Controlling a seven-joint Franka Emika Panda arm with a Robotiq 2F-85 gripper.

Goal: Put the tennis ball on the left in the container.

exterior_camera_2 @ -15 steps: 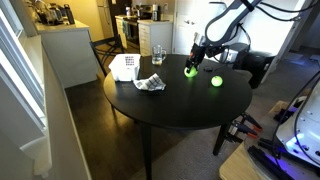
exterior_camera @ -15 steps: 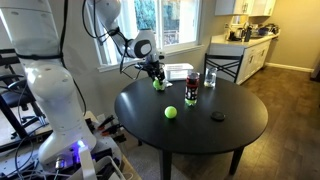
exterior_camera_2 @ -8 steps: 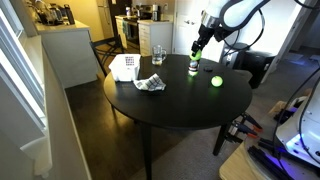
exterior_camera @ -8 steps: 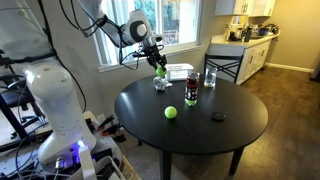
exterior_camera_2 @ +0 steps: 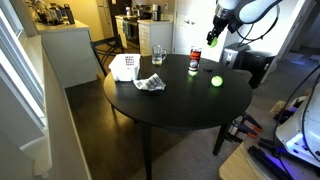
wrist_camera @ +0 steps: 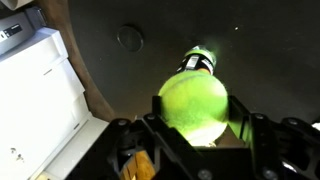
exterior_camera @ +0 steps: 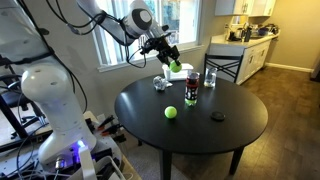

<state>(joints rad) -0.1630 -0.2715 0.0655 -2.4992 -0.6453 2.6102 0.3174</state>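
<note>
Lifted higher: jaws clamped on tennis ball [exterior_camera: 176, 66] | balls 2, other ball [exterior_camera: 170, 113] on table [exterior_camera: 240, 125] | container [exterior_camera: 190, 70] 1

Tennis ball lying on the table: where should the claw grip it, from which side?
Come straight down and close across the widest middle of the tennis ball. It is round and sits clear of other things on the table, so any angle should work.

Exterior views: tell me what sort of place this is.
Probably a home dining nook beside a kitchen: a round black dining table, a dark chair behind it, and kitchen cabinets under a cluttered counter.
</note>
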